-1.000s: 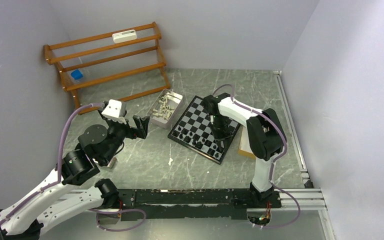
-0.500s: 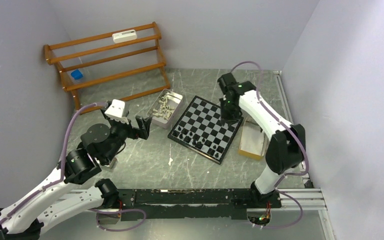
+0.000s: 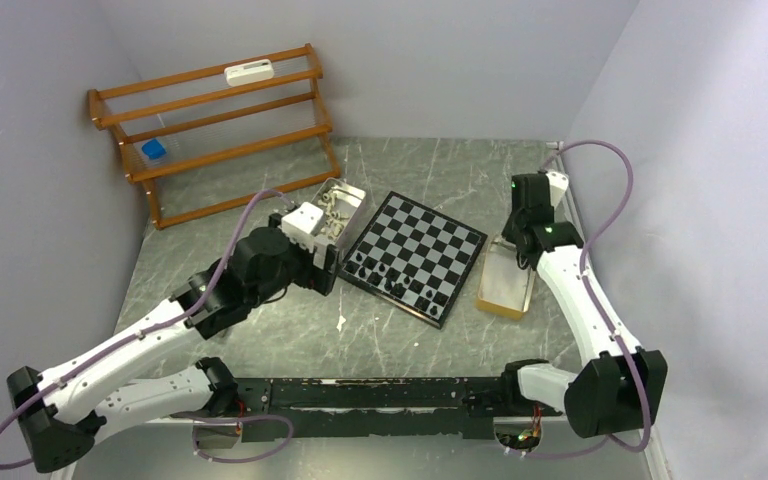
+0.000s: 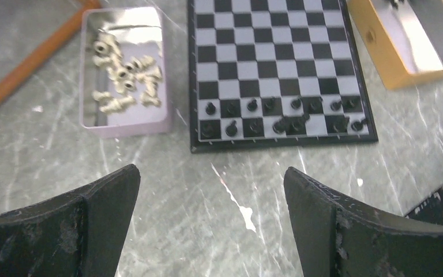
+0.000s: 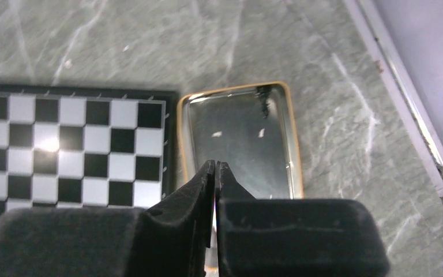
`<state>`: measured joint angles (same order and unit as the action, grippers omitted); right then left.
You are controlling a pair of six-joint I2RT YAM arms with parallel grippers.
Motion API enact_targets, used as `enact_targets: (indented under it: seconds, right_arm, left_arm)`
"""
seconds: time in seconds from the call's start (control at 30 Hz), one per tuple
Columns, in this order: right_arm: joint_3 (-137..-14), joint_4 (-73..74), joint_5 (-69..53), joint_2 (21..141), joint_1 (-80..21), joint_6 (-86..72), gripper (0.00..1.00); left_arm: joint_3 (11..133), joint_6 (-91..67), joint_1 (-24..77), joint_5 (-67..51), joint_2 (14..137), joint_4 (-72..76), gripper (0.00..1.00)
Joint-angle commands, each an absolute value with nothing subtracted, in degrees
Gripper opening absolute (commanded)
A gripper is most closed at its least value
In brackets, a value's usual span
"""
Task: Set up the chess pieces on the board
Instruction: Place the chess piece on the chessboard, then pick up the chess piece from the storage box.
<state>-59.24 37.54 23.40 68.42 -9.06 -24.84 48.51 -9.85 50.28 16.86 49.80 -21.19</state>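
Chess pieces (image 4: pixel 277 114): the black ones fill most of the two rows of the board (image 4: pixel 265 52) along its edge nearest the left arm. A few in the outer row crowd together and may have tipped.
White pieces (image 4: pixel 126 81): heaped loose in the grey tray (image 4: pixel 124 126), just beside a corner of the board. None are on the board.
Yellow tray (image 5: pixel 236 150): just beside the board, on the side away from the grey tray. One dark bit (image 5: pixel 262 95) sits in its far corner, probably a leftover black piece.
Right pincer (image 5: pixel 215 167): fingers pressed together with nothing between them, hanging over the yellow tray's far end.
Left pincer (image 4: pixel 210 173): spread wide and empty, above bare table off the board's black-piece edge.
Step in hand: likely fetching that leftover piece with the right arm.
How to do it well: part the fingers before descending and centre them over the far corner. Come straight down clear of the tray wall, then close on the piece's body rather than its head.
Placing: lower it upright onto a free square in the black rows, away from the crowded ones, and let go only once it stands.
Risk: a tiny piece in a corner can slip or wedge against the wall.
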Motion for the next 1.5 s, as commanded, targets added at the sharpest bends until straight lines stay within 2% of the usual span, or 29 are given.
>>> enact_targets:
  seconds: [0.0, 0.1, 0.2, 0.4, 0.8, 1.33, 1.47]
  right_arm:
    - [-53.56, 24.84, 26.59, 67.10, -3.39, -19.23, 0.06]
    - [-52.73, 23.69, 22.79, 70.03, -0.24, -17.73, 0.17]
    - [-51.38, 21.22, 18.63, 73.46, 4.07, -17.64, 0.20]
    - [-44.95, 10.59, 12.81, 78.91, 6.64, -16.37, 0.20]
    - [-36.92, -1.77, 15.85, 81.24, 6.60, -14.94, 0.26]
    - [-36.71, -4.75, 18.44, 88.24, 6.59, -11.73, 0.28]
    - [-36.30, -5.61, 18.43, 89.12, 6.60, -11.35, 0.22]
  left_arm:
    - [50.96, -8.60, 49.87, 8.90, 51.14, -22.64, 1.00]
    - [49.48, -7.28, 49.89, 10.20, 50.15, -22.13, 1.00]
    - [48.31, -6.50, 49.85, 12.60, 48.75, -22.75, 1.00]
    - [47.05, -6.09, 49.85, 15.25, 45.26, -22.71, 1.00]
    - [47.11, -5.80, 49.89, 16.25, 44.68, -22.76, 1.00]
    - [47.11, -5.89, 49.86, 17.57, 44.21, -22.78, 1.00]
    - [47.10, -5.80, 49.88, 18.00, 44.21, -22.76, 1.00]
